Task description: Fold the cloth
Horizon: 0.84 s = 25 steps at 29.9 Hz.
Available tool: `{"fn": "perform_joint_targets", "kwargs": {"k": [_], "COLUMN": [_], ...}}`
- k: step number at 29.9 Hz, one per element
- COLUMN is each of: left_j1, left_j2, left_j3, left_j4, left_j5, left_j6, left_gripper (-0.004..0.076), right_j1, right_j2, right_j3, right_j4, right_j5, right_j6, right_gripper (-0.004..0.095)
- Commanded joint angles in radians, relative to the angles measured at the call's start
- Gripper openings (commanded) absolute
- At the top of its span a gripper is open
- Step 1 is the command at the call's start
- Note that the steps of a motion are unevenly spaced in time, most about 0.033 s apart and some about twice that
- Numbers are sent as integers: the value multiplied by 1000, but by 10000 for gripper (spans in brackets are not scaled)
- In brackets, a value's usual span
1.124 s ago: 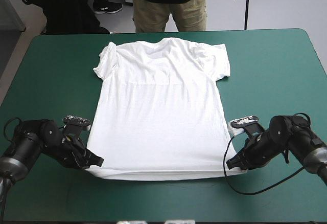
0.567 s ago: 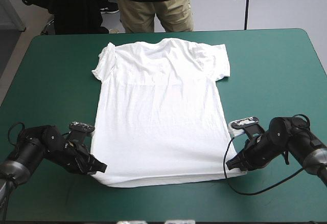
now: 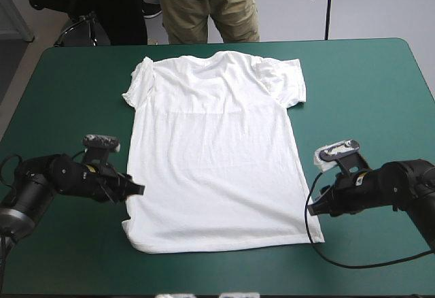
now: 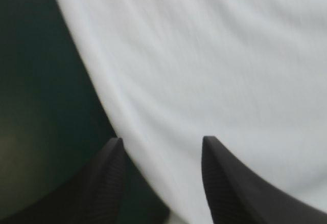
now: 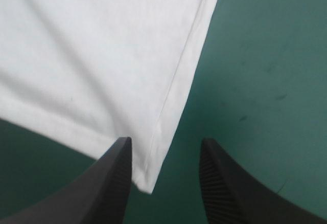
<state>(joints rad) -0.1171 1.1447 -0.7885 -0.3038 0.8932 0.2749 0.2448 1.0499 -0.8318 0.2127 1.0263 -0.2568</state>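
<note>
Shirt: the shirt [image 3: 214, 155] lies spread flat on the surface [image 3: 367, 94], with its collar at 12 o'clock and its hem at 6 o'clock.
Left tool: the left tool [image 3: 136, 190] hovers above the shirt's 8 o'clock side edge, fingers apart. In its wrist view the edge runs between them, one finger over white and the other over the teal-green cover.
Right tool: the right tool [image 3: 311, 209] is above the 5 o'clock hem corner, fingers apart. The corner tip shows between them, close to one finger.
Risk, right: the corner is off-centre in the gap, so once the tool is lowered a pinch would probably catch only the tip, which could slip out on the lift.
Risk, left: a shallow bite at the edge may take only the top layer and leave the lower one dragging.
Risk, pair: the left tool stands farther up the side than the right, so lifting from unmatched points would likely skew the fold line.
Risk, cloth: the sleeve at 10 o'clock looks rumpled, and its creases would get folded in.
</note>
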Motion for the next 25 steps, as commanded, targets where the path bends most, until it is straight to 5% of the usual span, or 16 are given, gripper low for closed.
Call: {"fn": "perform_joint_targets", "kwargs": {"k": [1, 14, 25], "left_j1": [-2, 64, 95], "left_j2": [36, 538, 767], "left_j3": [-110, -615, -758], "left_j4": [71, 97, -12], "left_j5": [-174, -118, -86], "left_j6": [-123, -233, -129], "left_gripper": [350, 350, 349], "right_j1": [1, 1, 1], "right_j2": [11, 164, 171], "right_j3": [-91, -219, -219], "right_j4": [8, 94, 131], "right_j5": [-104, -122, -186], "right_j6": [0, -112, -123], "right_gripper": [409, 387, 337]}}
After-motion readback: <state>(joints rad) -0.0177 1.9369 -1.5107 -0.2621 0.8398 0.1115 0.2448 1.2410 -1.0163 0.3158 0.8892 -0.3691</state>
